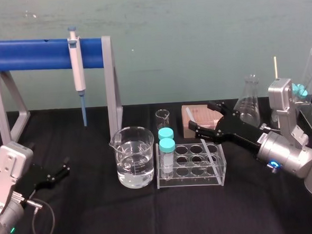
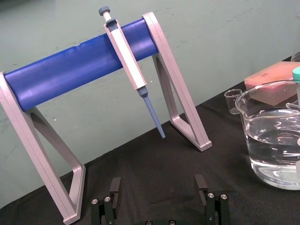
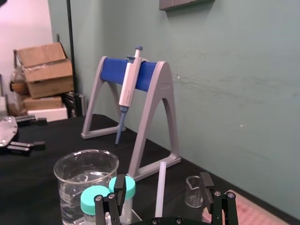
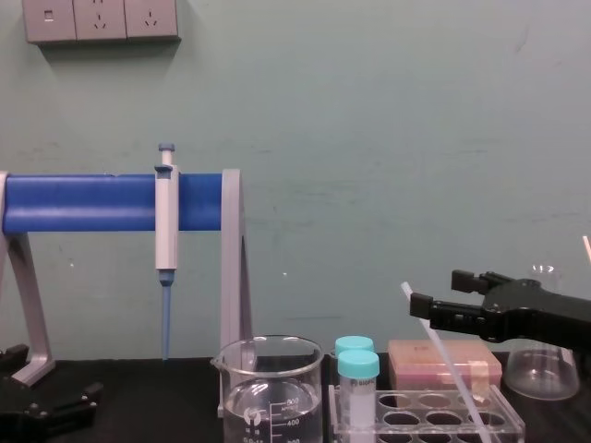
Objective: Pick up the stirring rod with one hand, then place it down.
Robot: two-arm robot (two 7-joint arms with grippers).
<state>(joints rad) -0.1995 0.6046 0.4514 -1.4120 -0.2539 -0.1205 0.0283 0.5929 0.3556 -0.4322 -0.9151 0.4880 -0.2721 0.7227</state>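
The stirring rod (image 4: pixel 445 358) is a thin translucent white stick leaning in the clear tube rack (image 4: pixel 503 426), its top tilted toward the left. My right gripper (image 4: pixel 439 293) hovers over the rack at the rod's upper part. In the right wrist view the rod (image 3: pixel 161 197) stands between the two black fingers of that gripper (image 3: pixel 162 180) with a gap on each side, so the jaws are open and not touching it. My left gripper (image 1: pixel 61 170) rests low at the table's left, open with nothing in it (image 2: pixel 158 186).
A water-filled beaker (image 1: pixel 134 156) stands left of the tube rack (image 1: pixel 219 181), which holds two teal-capped tubes (image 1: pixel 167 148). Behind are a small beaker (image 1: pixel 162 116), a pink box (image 1: pixel 190 112), a conical flask (image 1: pixel 248 98) and a pipette (image 1: pixel 77 69) hanging on the blue stand (image 1: pixel 30 53).
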